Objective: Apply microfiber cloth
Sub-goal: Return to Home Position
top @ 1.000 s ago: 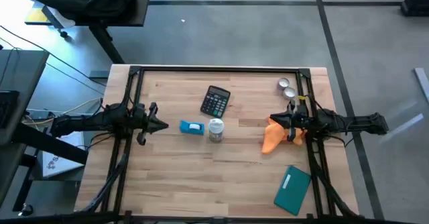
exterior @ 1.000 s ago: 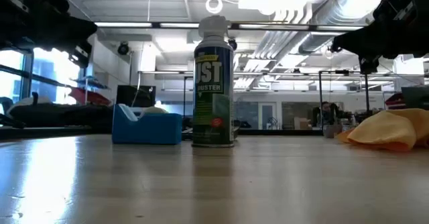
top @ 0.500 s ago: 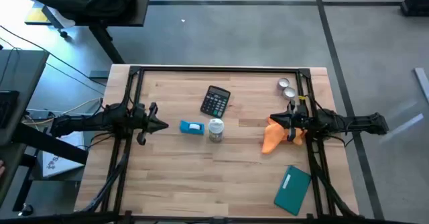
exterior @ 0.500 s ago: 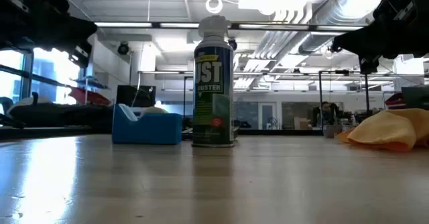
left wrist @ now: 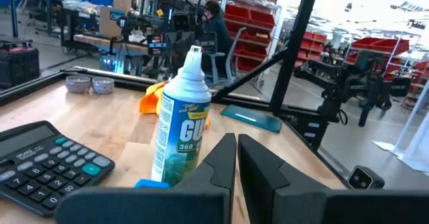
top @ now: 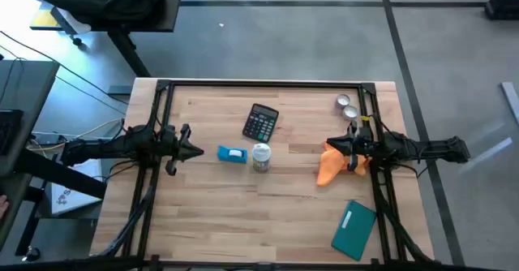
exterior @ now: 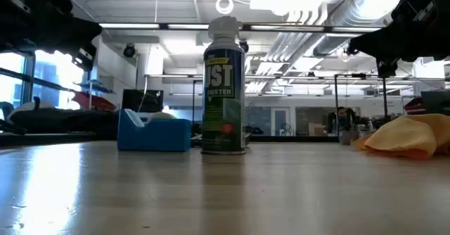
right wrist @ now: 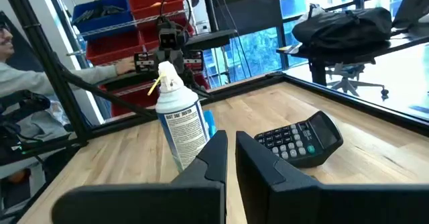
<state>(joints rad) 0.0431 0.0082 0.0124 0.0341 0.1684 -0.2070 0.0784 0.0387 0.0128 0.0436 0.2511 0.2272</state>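
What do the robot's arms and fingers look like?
Both are slim, jointed and matte black: the left arm and the right arm. Each ends in two blocky black fingers that taper to narrow tips. I see no markings.

Dark jointed arms (top: 97, 148) — blunt black jaws, seemingly matte.

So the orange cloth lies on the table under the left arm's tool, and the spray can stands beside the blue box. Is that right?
Not quite. The high view shows the cloth lying under the right tool, not the left tool. The can does stand beside the blue box.
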